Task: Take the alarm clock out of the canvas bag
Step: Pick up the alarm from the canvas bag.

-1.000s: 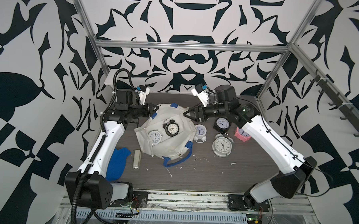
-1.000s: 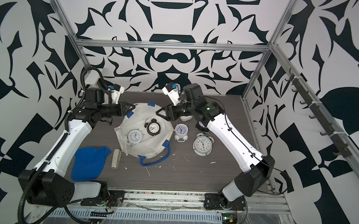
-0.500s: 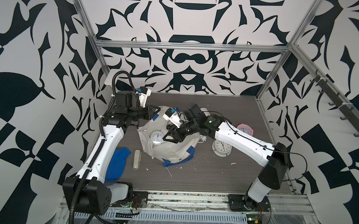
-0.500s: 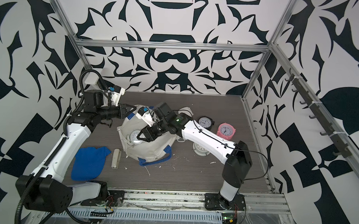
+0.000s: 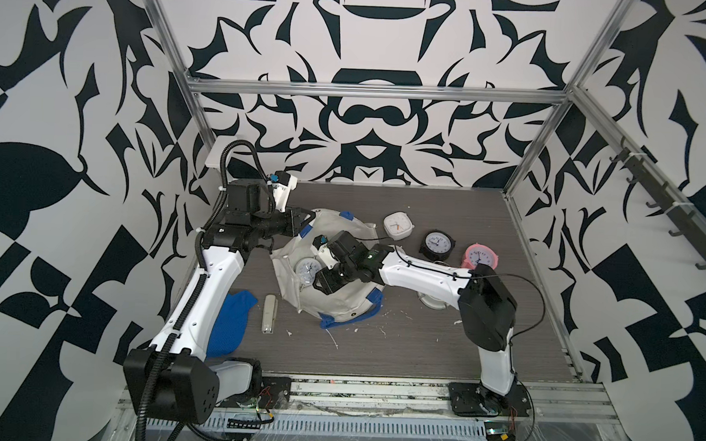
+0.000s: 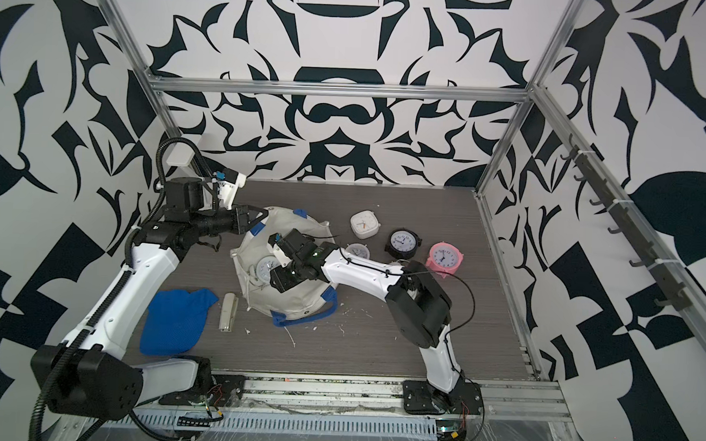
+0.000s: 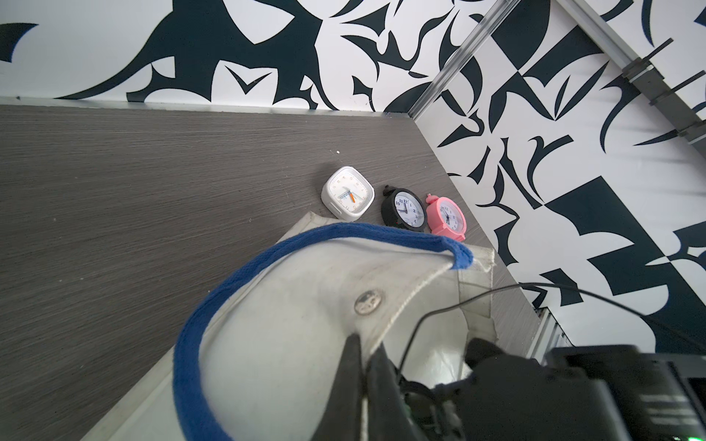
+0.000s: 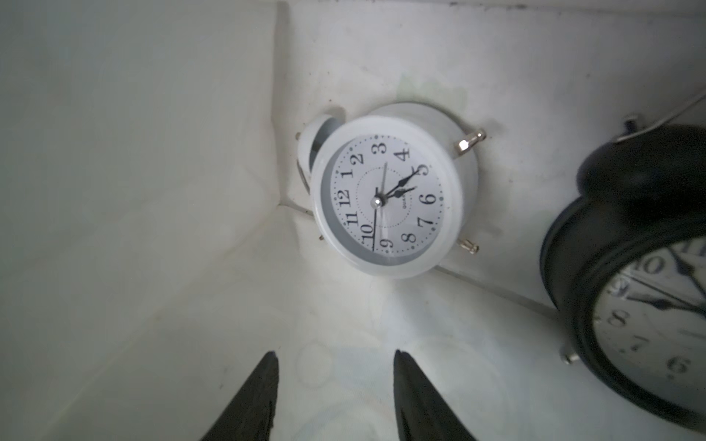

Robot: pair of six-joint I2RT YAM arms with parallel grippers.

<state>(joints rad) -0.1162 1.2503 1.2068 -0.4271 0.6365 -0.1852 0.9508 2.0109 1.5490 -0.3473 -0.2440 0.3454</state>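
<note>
The right gripper (image 8: pixel 334 355) is reaching down inside the canvas bag (image 5: pixel 339 307) with its two dark fingertips standing apart and nothing between them. The right wrist view is showing only the tips, and in both top views the claw is hard to tell from the dark wrist behind it. Just ahead of it the white alarm clock (image 8: pixel 386 198) is lying in a corner of the bag's floor, untouched. Beside it the black alarm clock (image 8: pixel 630 298) is being cut off by the picture's edge and blurred, and in both top views the right arm (image 5: pixel 418 271) is hiding it completely. The left gripper (image 7: pixel 365 343) is clenching the bag's rim near a metal snap (image 7: pixel 368 301), with the blue handle (image 7: pixel 191 343) looping past it. Out on the table (image 5: pixel 419 355), a white square clock (image 5: pixel 398 225), a black round clock (image 5: pixel 437 243) and a pink clock (image 5: pixel 480 258) are sitting in a row beyond the bag, while a silver clock (image 5: pixel 431 302) is peeking out from under the right arm. A blue cloth (image 5: pixel 232 327) is lying partly under the left arm (image 5: pixel 213 289). A second ago the right gripper was hovering by the bag's far edge and the black alarm clock was showing plainly in the bag; since then the arm has swung in and dipped below the rim, while the left gripper is keeping its hold.
</note>
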